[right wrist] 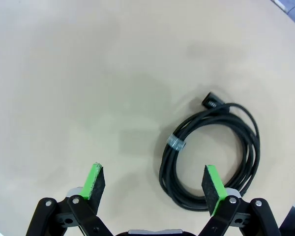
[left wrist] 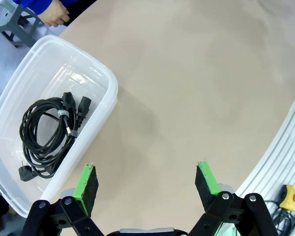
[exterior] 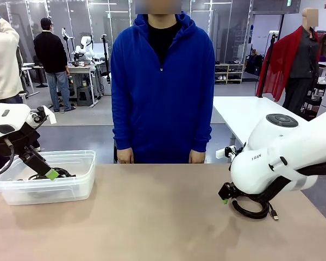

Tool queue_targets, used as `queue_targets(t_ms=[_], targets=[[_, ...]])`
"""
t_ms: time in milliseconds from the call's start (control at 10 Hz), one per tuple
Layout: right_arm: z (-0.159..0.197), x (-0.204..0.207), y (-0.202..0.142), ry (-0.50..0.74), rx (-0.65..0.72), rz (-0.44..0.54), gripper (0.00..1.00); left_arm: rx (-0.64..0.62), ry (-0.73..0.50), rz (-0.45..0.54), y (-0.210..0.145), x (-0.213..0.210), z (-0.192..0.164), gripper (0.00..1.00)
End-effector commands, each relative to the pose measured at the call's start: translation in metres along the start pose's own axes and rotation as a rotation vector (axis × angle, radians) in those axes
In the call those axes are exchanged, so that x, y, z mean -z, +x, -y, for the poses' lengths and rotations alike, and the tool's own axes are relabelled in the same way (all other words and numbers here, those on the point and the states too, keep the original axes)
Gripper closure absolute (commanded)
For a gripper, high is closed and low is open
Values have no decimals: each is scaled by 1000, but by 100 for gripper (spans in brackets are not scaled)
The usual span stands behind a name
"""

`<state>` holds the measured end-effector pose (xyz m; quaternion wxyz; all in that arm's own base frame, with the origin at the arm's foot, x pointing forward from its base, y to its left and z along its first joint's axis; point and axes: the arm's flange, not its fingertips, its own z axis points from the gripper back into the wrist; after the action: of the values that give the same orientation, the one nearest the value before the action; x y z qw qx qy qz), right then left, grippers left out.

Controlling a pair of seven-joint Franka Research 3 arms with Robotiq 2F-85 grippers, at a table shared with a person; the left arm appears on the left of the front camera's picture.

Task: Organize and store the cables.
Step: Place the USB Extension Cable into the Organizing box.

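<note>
One coiled black cable (right wrist: 211,157), bound with a small silvery tie, lies flat on the tan table; in the front view this cable (exterior: 254,210) sits under the right arm. My right gripper (right wrist: 152,183) hovers open just above it, and the coil's near edge is by one of its green pads. The right gripper (exterior: 226,197) is mostly hidden by the arm. A second black cable (left wrist: 46,135) with chunky power plugs lies inside the clear plastic bin (left wrist: 110,88). My left gripper (left wrist: 146,179) is open and empty, over bare table beside the bin. From the front, the left gripper (exterior: 50,173) hangs at the bin (exterior: 76,187).
A person in a blue hoodie (exterior: 162,87) stands at the far edge, hands (exterior: 125,156) hanging by the table. A white table (exterior: 250,114) stands behind on the right. The tan table's middle (exterior: 152,217) is bare.
</note>
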<state>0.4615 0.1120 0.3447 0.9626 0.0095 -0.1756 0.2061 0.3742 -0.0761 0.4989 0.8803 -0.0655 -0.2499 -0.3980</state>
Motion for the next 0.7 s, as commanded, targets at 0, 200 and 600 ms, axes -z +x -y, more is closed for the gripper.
queue_targets(t_ms=[0,200,600], targets=[[-6,1,10,-33,15,-16,0,8,-2,16,-2,4,-9,0],[1,-1,5,-7,-1,1,0,0,0,0,0,0,0,0],[-1,-6,7,2,-4,-5,0,0,0,0,0,0,0,0]])
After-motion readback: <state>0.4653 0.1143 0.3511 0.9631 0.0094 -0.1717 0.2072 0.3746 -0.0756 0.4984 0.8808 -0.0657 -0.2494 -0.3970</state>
